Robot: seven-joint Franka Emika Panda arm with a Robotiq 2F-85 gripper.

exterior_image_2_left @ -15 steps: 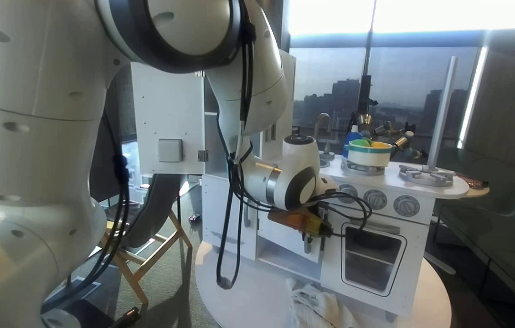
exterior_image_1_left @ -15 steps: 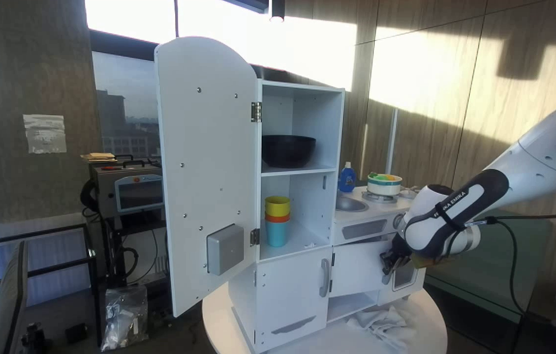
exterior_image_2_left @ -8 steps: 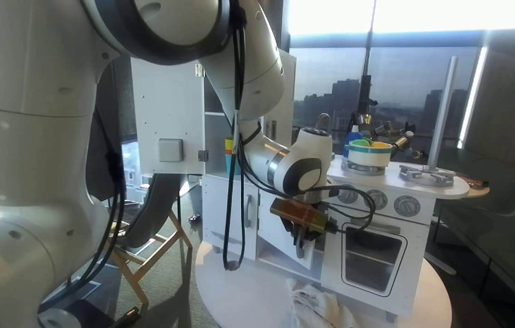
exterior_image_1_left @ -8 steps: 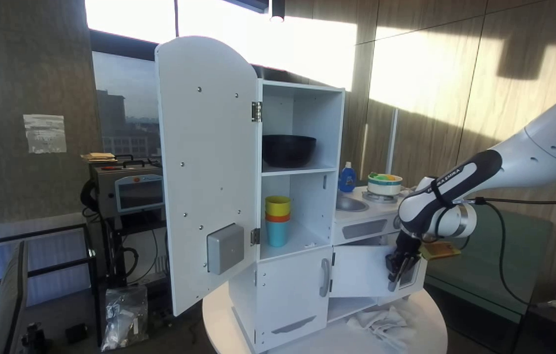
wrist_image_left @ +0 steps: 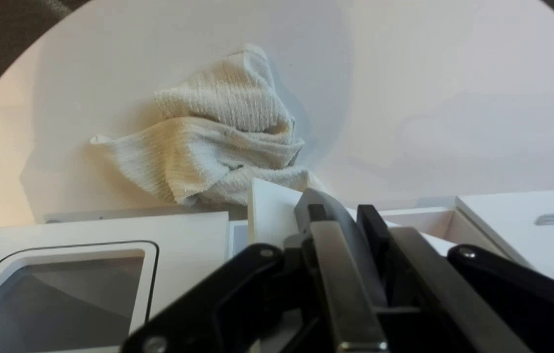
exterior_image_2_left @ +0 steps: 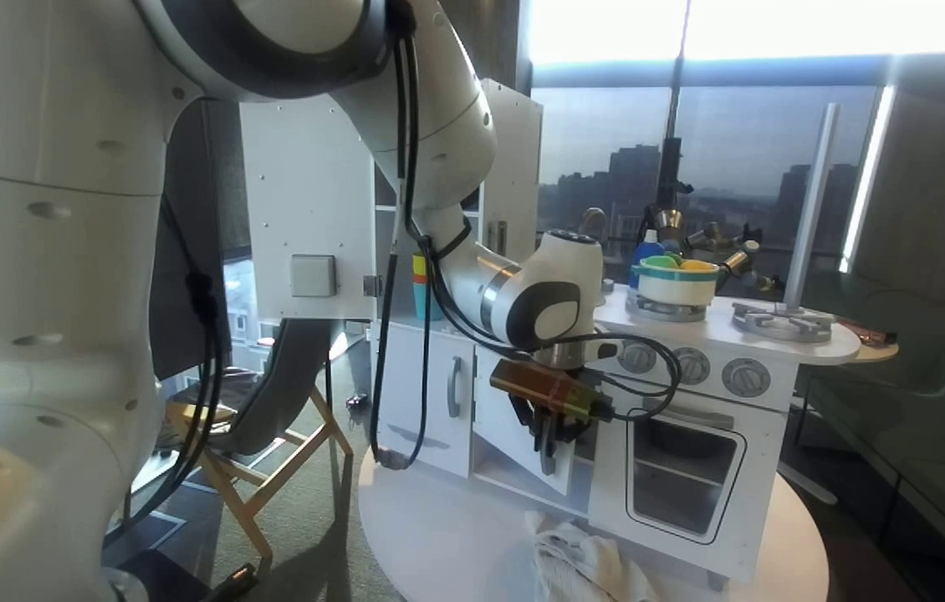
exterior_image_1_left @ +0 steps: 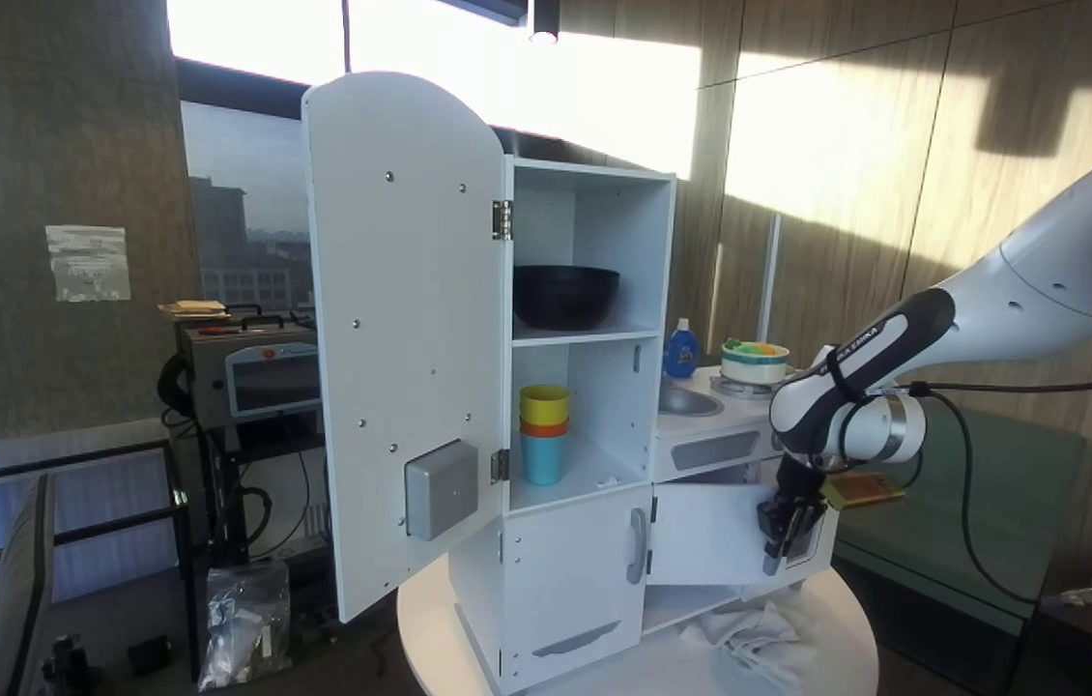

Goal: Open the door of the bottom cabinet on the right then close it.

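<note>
Gripper (wrist_image_left: 343,214) at the handle (wrist_image_left: 337,211), wrist view's lower middle, can't tell if fingers (wrist_image_left: 344,284) clamp it. If loose, door (wrist_image_left: 274,215) might slip mid-swing.

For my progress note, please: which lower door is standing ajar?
The middle door, its handle at the gripper, angles outward; the cabinet door below the cups and the oven door sit shut.

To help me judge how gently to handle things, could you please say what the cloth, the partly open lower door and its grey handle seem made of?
Cloth: cottony woven fabric, matte; ribbed texture and loose folds show.
Lower door: probably painted board, smooth; its face is flat and evenly white.
Grey handle: perhaps plastic or painted wood, matte; no grain shows.
</note>
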